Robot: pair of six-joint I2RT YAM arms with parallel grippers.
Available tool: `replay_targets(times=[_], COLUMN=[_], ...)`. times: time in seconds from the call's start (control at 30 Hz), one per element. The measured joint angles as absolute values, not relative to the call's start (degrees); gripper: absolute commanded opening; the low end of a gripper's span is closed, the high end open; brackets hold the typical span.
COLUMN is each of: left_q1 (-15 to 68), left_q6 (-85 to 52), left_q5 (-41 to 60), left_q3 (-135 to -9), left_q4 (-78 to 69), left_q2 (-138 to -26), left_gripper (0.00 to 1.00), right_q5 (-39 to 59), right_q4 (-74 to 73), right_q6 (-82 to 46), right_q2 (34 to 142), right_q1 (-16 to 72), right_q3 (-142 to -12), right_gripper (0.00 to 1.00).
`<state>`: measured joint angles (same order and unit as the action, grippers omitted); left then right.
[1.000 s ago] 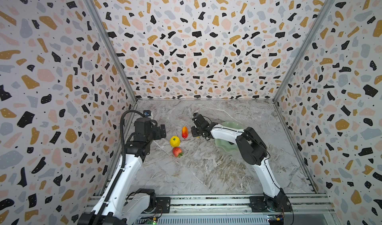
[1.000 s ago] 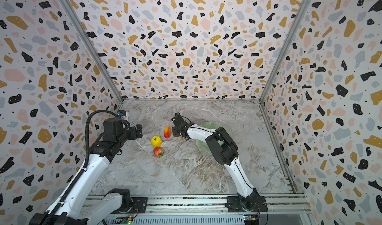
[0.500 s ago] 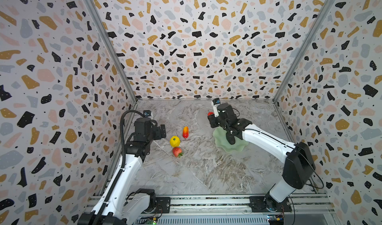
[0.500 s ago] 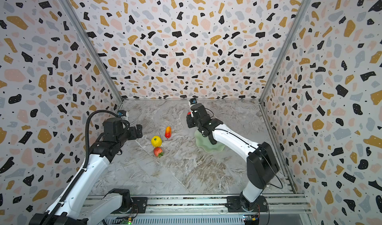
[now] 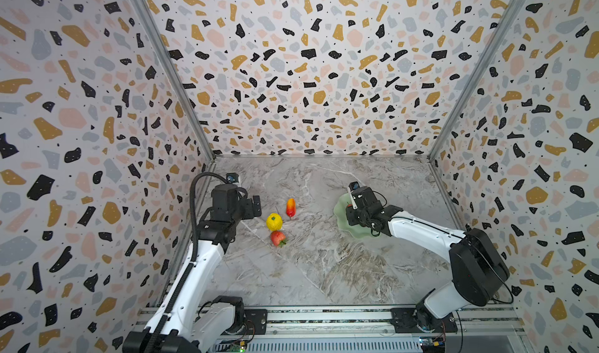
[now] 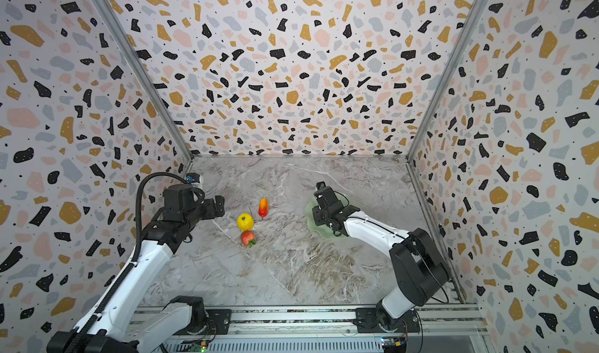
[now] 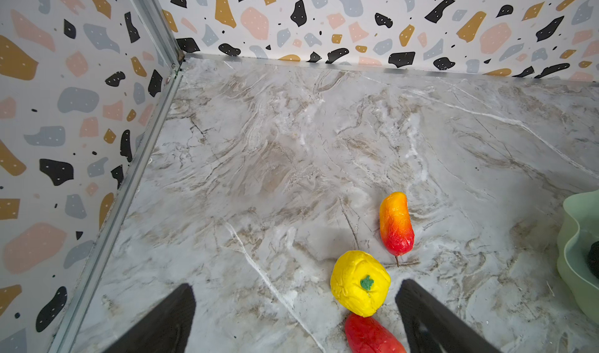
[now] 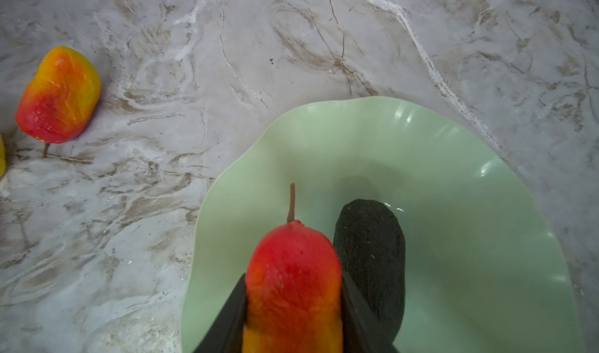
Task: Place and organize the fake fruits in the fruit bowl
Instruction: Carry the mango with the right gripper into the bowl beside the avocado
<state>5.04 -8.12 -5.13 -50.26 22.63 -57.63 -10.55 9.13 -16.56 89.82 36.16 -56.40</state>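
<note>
Your right gripper (image 8: 294, 283) has its two black fingers pinching a long plastic fruit, red at the stem end and orange-yellow further back (image 8: 291, 257). The fingers press against its two sides. This held fruit hangs over the pale mint-green shallow bowl with the wavy rim (image 8: 453, 205), with its thin brown stem pointing out ahead of the fingers. Whether it touches the bowl you cannot tell.

Inside the bowl lies the dark brown-black oval plastic fruit (image 8: 369, 247), just beside the held fruit. In both top views the bowl (image 5: 343, 230) (image 6: 311, 230) sits on the right part of the grey marble-patterned tabletop (image 5: 308, 270), largely covered by your right arm.

Your left gripper (image 7: 296, 286) has its fingers spread wide and grips nothing. It points toward the round yellow plastic fruit with a green spot (image 7: 359, 283), which lies on the tabletop apart from both fingers. The red strawberry-like plastic fruit (image 5: 278, 238) lies close against the yellow one, on its near side. A second long red-and-yellow plastic fruit (image 5: 290, 207) lies near them, on the yellow one's far side. All three are well apart from the bowl, to its left.
</note>
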Motion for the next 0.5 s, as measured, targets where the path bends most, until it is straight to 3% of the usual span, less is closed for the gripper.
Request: replay_targets(times=[0.2,0.5], left_q1=[5.04,5.04], left_q6=[-8.12,-8.12], left_q5=[-4.97,-4.95], left_q3=[-50.26,-50.26], left_q4=[22.61,22.61], left_q2=[-57.65,-57.65], left_gripper=[1.0,1.0], right_q5=[-10.15,-9.91], right_q4=[6.87,5.8], right_q6=[-16.62,-16.86], right_q2=[94.32,95.88], right_q1=[35.94,35.83], right_q3=[-56.4,-56.34], right_gripper=[0.25,0.48])
